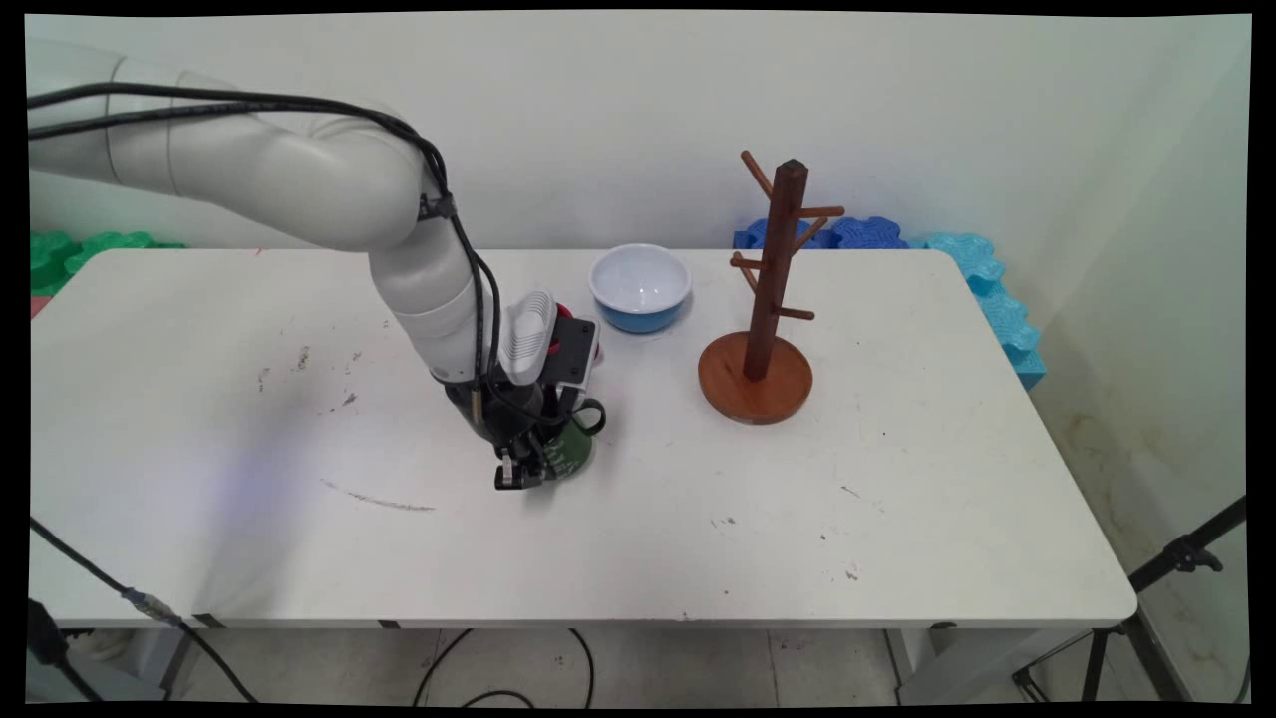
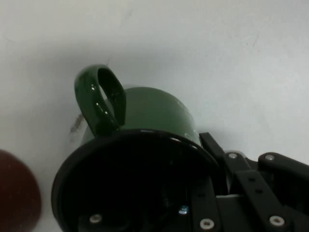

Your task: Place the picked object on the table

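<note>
A dark green mug (image 1: 570,451) with a black inside stands on the white table (image 1: 698,519), left of the middle, its handle (image 1: 594,416) toward the far right. My gripper (image 1: 525,467) comes down on the mug's near-left rim. In the hand view the green mug (image 2: 154,108) fills the middle, handle (image 2: 99,99) at the upper left. The gripper (image 2: 208,166) straddles the rim at the right, one finger inside and one outside, shut on the wall.
A blue bowl (image 1: 640,287) with a white inside sits behind the mug. A brown wooden mug tree (image 1: 768,299) on a round base stands to the right. A red thing (image 1: 564,315) shows partly behind the wrist, and in the hand view this red thing (image 2: 17,193) is at the lower left.
</note>
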Motion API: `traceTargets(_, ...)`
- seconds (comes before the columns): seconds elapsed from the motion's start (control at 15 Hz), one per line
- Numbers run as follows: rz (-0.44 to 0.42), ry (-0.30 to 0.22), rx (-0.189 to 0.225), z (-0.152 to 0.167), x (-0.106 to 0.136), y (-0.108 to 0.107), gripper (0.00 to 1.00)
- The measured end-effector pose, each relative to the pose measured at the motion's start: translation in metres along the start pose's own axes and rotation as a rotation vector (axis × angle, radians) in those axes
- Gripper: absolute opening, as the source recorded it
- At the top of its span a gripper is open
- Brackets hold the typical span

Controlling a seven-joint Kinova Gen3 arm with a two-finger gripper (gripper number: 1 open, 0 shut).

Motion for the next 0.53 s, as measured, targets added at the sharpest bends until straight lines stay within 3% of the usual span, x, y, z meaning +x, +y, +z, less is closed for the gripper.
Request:
traceTargets(0.13,0.002,0.004,-0.003,0.0028,-0.0003,-0.0002,0.0)
traceTargets(0.2,0.003,0.005,-0.004,0.0036,-0.0003,-0.0001,1.0)
traceTargets(0.53,0.011,0.02,-0.008,0.0084,-0.0007,0.0009,1.0)
